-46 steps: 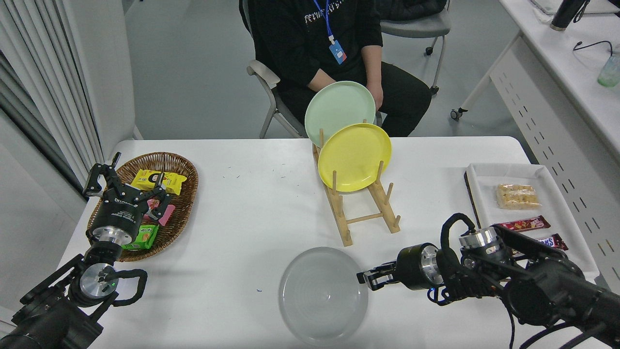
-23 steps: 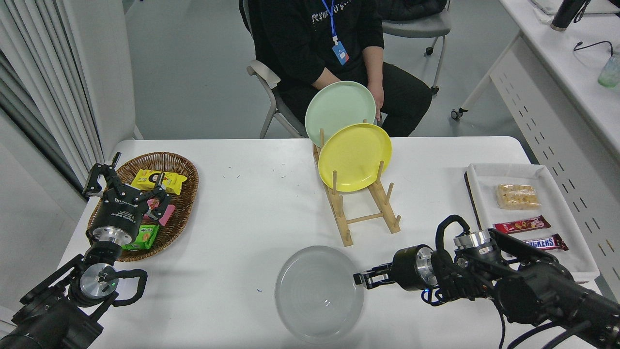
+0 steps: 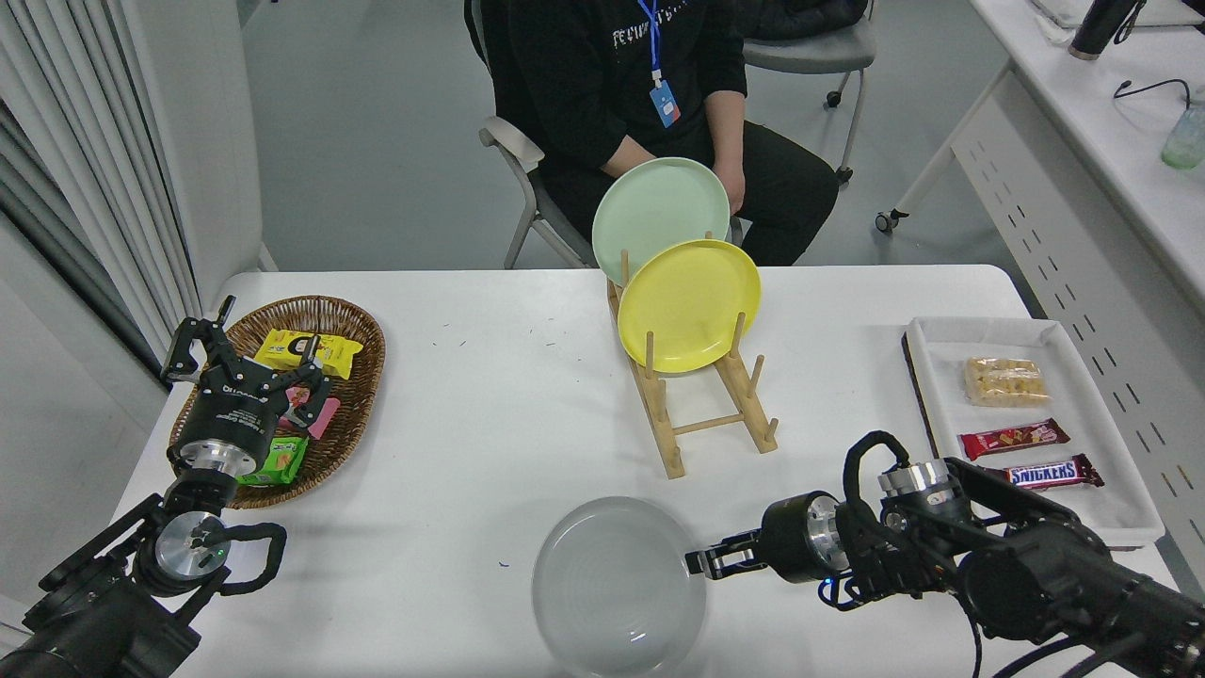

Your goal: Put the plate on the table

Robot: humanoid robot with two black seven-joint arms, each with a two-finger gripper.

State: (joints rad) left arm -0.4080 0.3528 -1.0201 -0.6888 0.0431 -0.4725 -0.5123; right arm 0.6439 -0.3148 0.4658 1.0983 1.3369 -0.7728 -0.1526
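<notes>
Plate [image 3: 618,586]: light grey, near the desk's [image 3: 490,424] front edge, apparently resting flat on it.
Right gripper [image 3: 704,562]: fingers clamped on the plate's right rim.
Left gripper [image 3: 247,356]: parked at lower left above a wicker basket [image 3: 362,363] of snack packets, fingers spread, holding nothing.
Rack [image 3: 692,414]: wooden, holding yellow plate [image 3: 689,303] and pale green plate [image 3: 659,212] upright.
Tray [image 3: 979,334]: white, at right, with a bar reading "SNICKERS" [image 3: 1047,472].

One high head view looks forward and down over the table [image 3: 490,377].
</notes>
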